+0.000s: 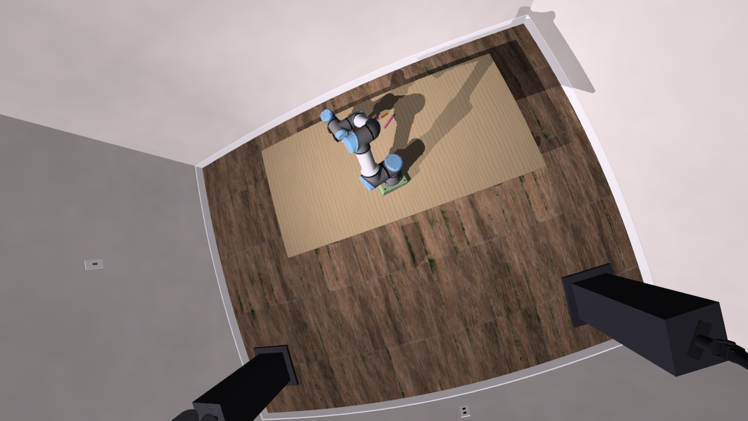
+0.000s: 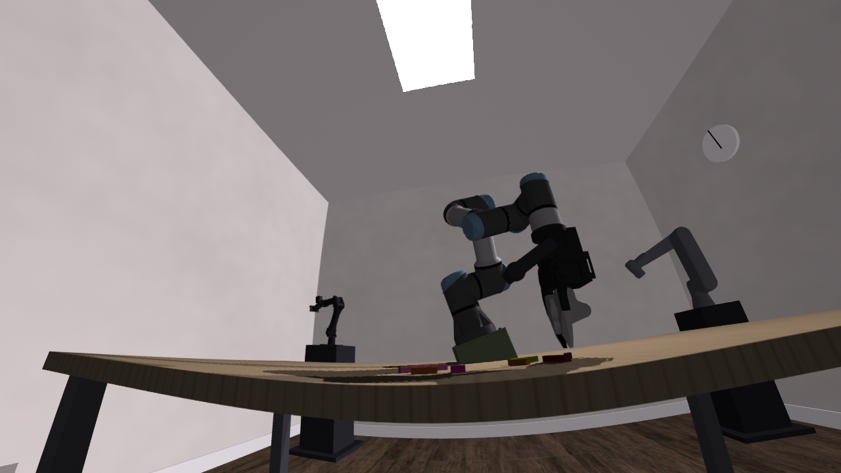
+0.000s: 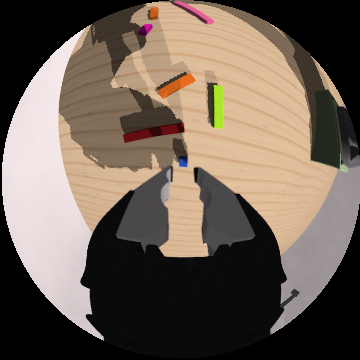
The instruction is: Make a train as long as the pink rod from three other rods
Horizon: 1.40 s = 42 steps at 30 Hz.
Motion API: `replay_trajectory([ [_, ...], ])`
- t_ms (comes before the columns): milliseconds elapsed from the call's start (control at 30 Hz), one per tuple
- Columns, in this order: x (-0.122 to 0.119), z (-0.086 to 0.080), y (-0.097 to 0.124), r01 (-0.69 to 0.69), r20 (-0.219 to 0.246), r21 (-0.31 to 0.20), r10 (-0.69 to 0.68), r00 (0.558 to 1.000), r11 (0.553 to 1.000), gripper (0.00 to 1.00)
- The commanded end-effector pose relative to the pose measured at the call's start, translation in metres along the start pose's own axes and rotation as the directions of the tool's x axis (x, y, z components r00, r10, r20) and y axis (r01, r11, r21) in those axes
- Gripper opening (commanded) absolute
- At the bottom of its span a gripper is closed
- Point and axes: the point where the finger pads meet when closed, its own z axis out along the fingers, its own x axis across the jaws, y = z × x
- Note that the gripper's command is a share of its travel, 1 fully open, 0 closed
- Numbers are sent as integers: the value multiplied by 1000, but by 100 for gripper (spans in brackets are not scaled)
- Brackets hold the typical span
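The jaws (image 2: 566, 345) stand slightly parted with nothing between them, above the blue rod (image 2: 567, 353) (image 3: 183, 161). It lies toward the tabletop's (image 1: 444, 183) (image 2: 447, 403) (image 3: 260, 165) long edge opposite the arm's base; light and stiff, I'd guess, and quick to skid, so best pinched squarely mid-sides. Farther along that edge lie one orange rod (image 2: 518, 361) (image 3: 176, 86), then another orange rod (image 1: 384, 115) (image 2: 423, 370) (image 3: 154, 13), probably the blue's partners.
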Motion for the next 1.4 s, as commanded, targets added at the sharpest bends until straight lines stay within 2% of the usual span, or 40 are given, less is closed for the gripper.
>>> replay_trajectory([
  [0, -1, 0, 0, 0, 2, 0, 0, 1000, 1000, 14],
  [767, 0, 16, -1, 1, 1, 1, -1, 1000, 1000, 14],
  [1367, -1, 16, 0, 0, 2, 0, 0, 1000, 1000, 14],
])
